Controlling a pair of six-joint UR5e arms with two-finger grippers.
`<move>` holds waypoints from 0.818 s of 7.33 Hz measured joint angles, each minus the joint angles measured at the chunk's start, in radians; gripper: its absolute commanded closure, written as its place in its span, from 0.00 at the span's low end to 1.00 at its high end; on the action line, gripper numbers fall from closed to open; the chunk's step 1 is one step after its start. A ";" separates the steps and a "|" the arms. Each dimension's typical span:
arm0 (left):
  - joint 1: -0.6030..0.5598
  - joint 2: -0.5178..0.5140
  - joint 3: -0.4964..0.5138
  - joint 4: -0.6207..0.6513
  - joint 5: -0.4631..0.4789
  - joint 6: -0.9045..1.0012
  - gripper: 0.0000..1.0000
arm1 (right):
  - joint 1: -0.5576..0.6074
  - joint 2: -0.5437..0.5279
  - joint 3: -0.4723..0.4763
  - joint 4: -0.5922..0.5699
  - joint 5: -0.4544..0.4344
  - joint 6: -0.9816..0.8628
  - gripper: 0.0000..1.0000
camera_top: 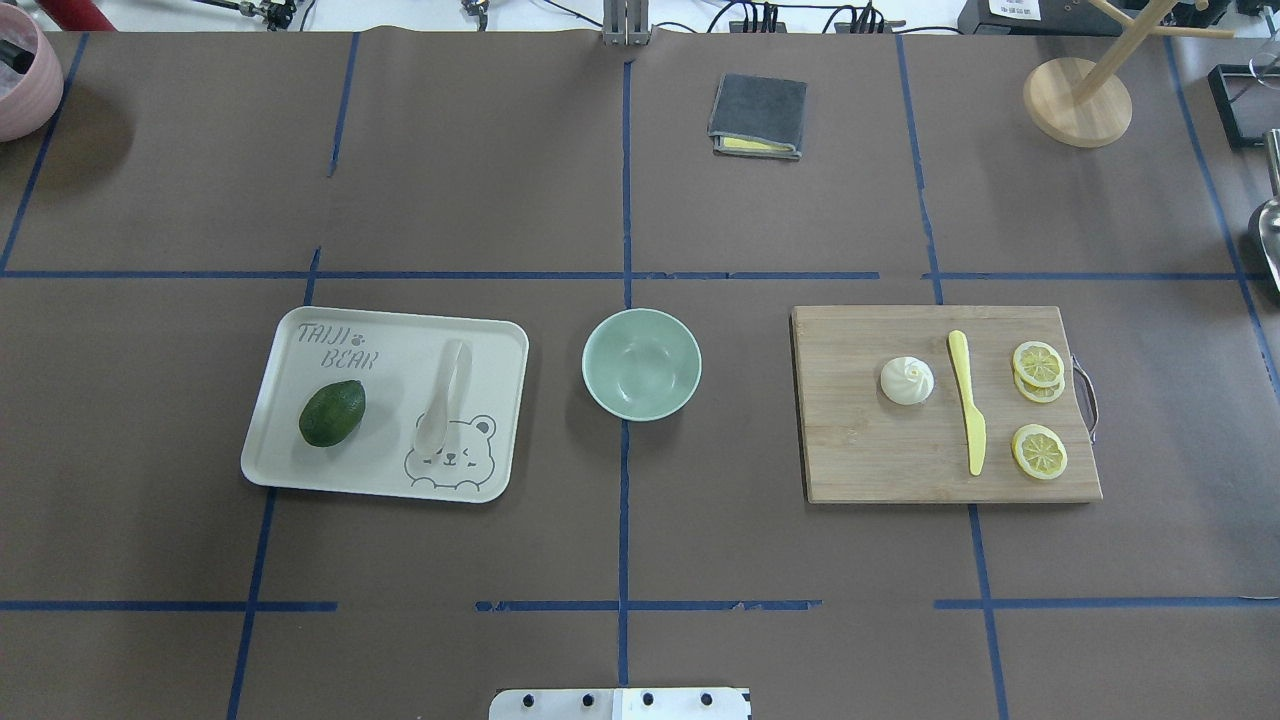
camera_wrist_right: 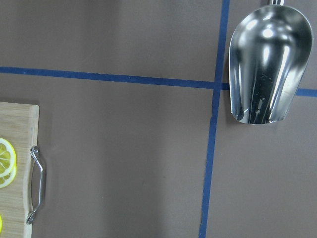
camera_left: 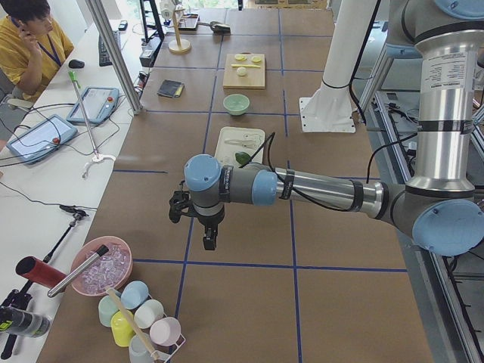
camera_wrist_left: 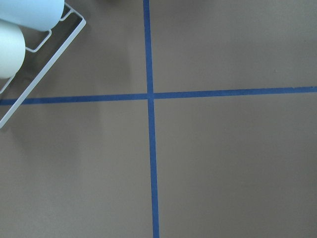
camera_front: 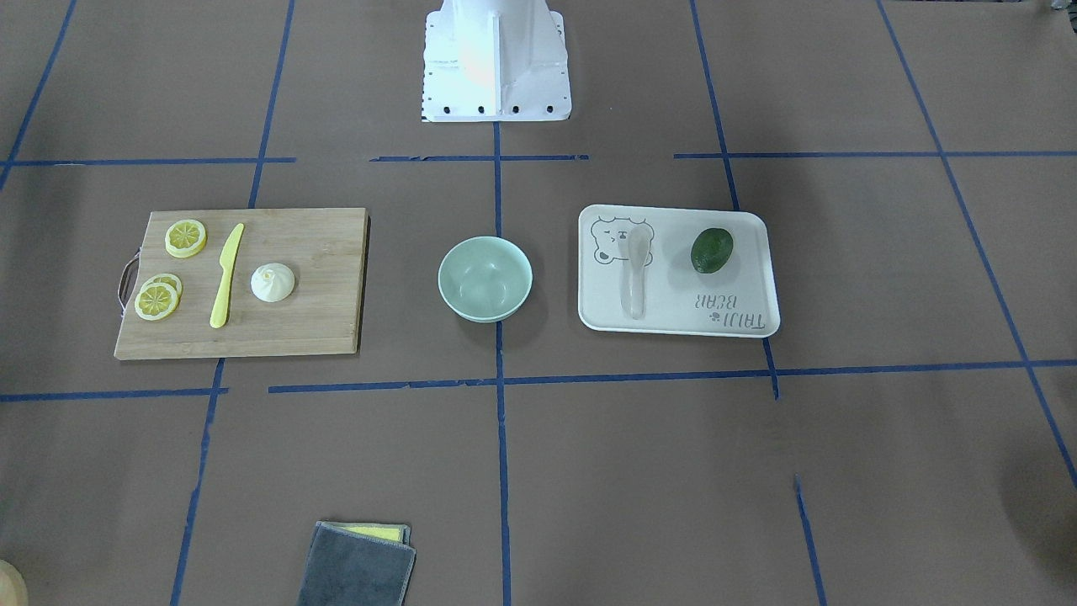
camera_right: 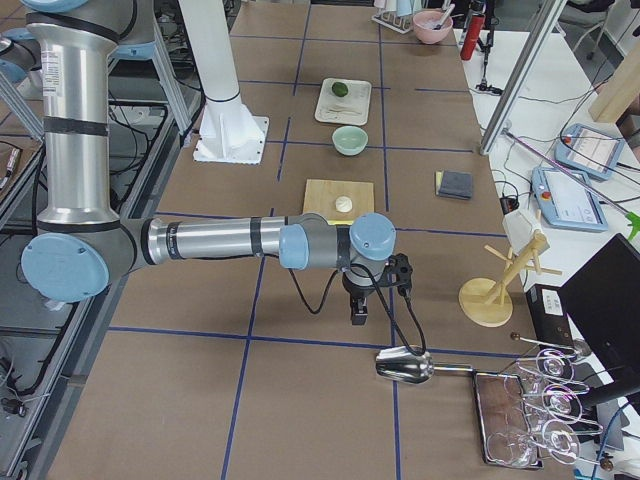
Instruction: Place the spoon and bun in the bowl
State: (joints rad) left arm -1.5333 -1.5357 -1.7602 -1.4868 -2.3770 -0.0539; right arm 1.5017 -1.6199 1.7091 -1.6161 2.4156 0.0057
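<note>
Materials and finishes. The surface (camera_top: 500, 200) is matt brown paper, ruled with blue tape lines (camera_top: 624, 500). The bowl (camera_top: 610, 345) is smooth and glossy; the spoon (camera_top: 443, 400) is pale and glossy. The bun (camera_top: 907, 380) is matt white and pleated. The tray (camera_top: 400, 480) is matt cream, plastic-like and printed. The cutting board (camera_top: 860, 450) is bare, grained wood with a bright metal handle (camera_wrist_right: 37, 183). The knife (camera_top: 967, 400) is yellow plastic. The scoop (camera_wrist_right: 267, 64) is mirror-polished metal. The cloth (camera_top: 758, 112) is grey and soft-looking.

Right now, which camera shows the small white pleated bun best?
Overhead exterior: the small white pleated bun sits unobstructed, pleats sharp. Front-facing nearly matches; side views show a speck; wrist views miss it.
</note>
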 measured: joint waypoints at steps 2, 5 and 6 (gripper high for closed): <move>-0.004 -0.011 -0.005 0.012 0.000 -0.001 0.00 | 0.000 -0.001 0.004 0.001 0.001 -0.001 0.00; 0.004 -0.013 -0.030 -0.002 0.054 -0.002 0.00 | 0.000 0.002 0.009 0.002 0.003 0.001 0.00; 0.013 -0.014 -0.038 -0.029 0.075 -0.002 0.00 | 0.000 0.003 0.013 0.002 0.005 0.001 0.00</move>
State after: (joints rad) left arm -1.5198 -1.5493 -1.7985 -1.5159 -2.3024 -0.0557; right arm 1.5017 -1.6171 1.7224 -1.6138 2.4208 0.0069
